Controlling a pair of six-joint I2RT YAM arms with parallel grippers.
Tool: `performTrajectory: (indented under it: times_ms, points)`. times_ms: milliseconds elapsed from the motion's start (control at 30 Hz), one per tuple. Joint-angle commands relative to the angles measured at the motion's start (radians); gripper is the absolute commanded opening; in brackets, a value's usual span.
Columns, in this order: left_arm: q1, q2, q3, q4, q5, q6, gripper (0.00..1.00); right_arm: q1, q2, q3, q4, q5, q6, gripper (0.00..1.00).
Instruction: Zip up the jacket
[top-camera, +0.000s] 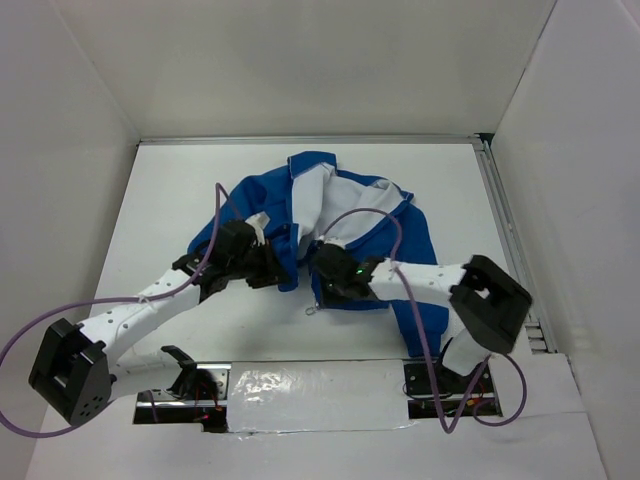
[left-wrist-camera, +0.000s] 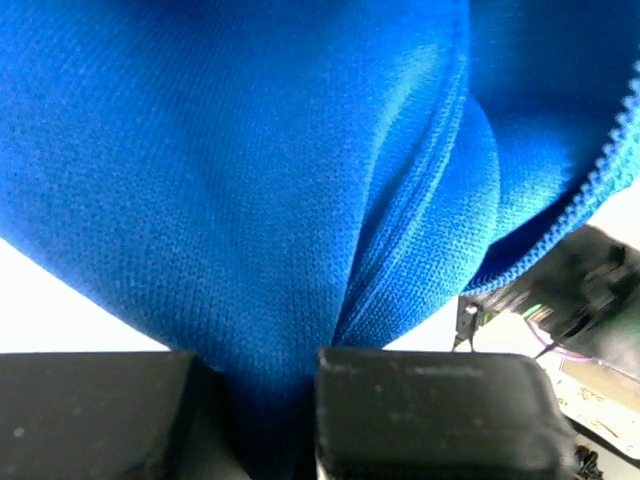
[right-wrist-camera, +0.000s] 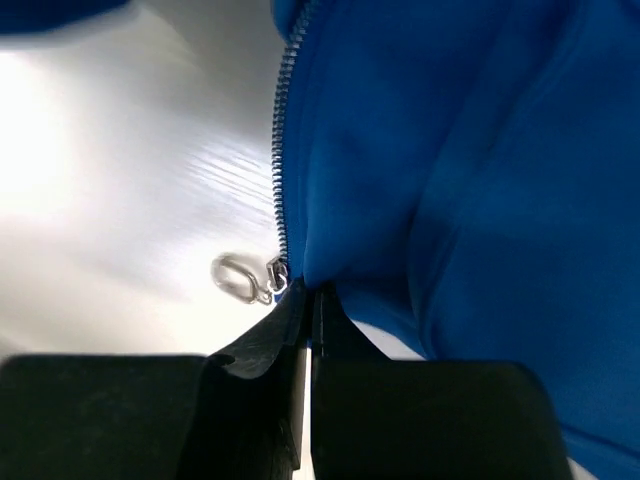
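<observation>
Blue fabric, item one: the jacket (top-camera: 262, 196) is lying crumpled on the white table (top-camera: 170, 200), from the centre toward 12 o'clock, its front hanging open and its white lining (top-camera: 345, 205) showing.

Item two: the left gripper (left-wrist-camera: 262, 370) is clenching a fold of the blue cloth between its black fingers, at the 9 o'clock side of the open front.

Item three: the right gripper (right-wrist-camera: 308, 305) is pinching the jacket's lower edge, jaws pressed together on the cloth, at the 3 o'clock side of the opening.

Item four: dark grey zipper teeth (right-wrist-camera: 280, 150) are running up that held edge toward 12 o'clock in the right wrist view.

Item five: a silver pull ring (right-wrist-camera: 236, 277) is resting on the table at 9 o'clock of the right fingertips, just beside them.

Item six: purple cables (top-camera: 215, 235) are looping over both arms.
</observation>
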Motion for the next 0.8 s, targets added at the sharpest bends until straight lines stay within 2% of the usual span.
performTrajectory:
  times_ms: [0,67,100,167,233,300,367,433,633,767]
  points:
    - [0.013,-0.023,0.12,-0.003,0.007,0.053,0.0,-0.107,-0.238,-0.078,0.231,-0.128,-0.001,0.0]
    - [0.016,-0.023,0.191,-0.014,0.003,0.07,0.0,-0.156,-0.353,-0.139,0.383,-0.191,0.0,0.0]
    - [0.017,-0.021,0.232,-0.014,0.007,0.081,0.0,-0.191,-0.453,-0.188,0.52,-0.219,-0.014,0.0]
    - [0.017,-0.018,0.266,0.01,0.028,0.098,0.0,-0.209,-0.551,-0.198,0.612,-0.223,-0.058,0.0]
    - [0.017,-0.014,0.318,0.03,0.047,0.108,0.0,-0.209,-0.608,-0.196,0.658,-0.211,-0.128,0.0]
    - [0.013,-0.006,0.354,0.047,0.075,0.118,0.0,-0.212,-0.687,-0.251,0.797,-0.217,-0.173,0.0]
    - [0.008,0.006,0.4,0.065,0.09,0.11,0.0,-0.221,-0.748,-0.335,0.955,-0.2,-0.166,0.0]
    - [-0.025,0.009,0.418,0.099,0.073,0.093,0.0,-0.253,-0.777,-0.382,1.035,-0.196,-0.126,0.0]
    - [-0.05,-0.018,0.381,0.177,0.038,0.067,0.0,-0.27,-0.797,-0.422,1.063,-0.233,-0.121,0.0]
    - [-0.05,-0.011,0.386,0.185,0.016,0.07,0.0,-0.272,-0.817,-0.448,1.051,-0.197,-0.124,0.0]
